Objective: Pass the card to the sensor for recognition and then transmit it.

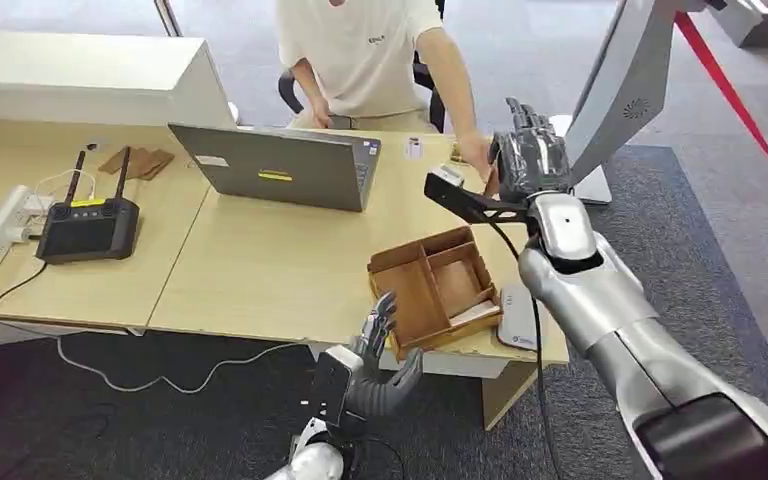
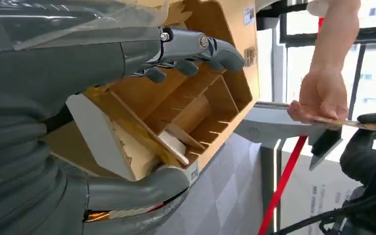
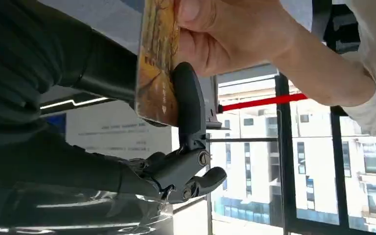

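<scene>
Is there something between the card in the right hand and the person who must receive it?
Nothing visible does. The right hand holds the card, and the person's hand already grips its other end.

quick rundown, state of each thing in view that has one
card: upright between the right hand and a person's hand, both holding it
left hand: fingers apart, holding nothing, at the near edge of the tray
wooden divided tray: flat on the table, a white card in one compartment
laptop: lid open
remote controller: antennas raised, cable plugged in
</scene>
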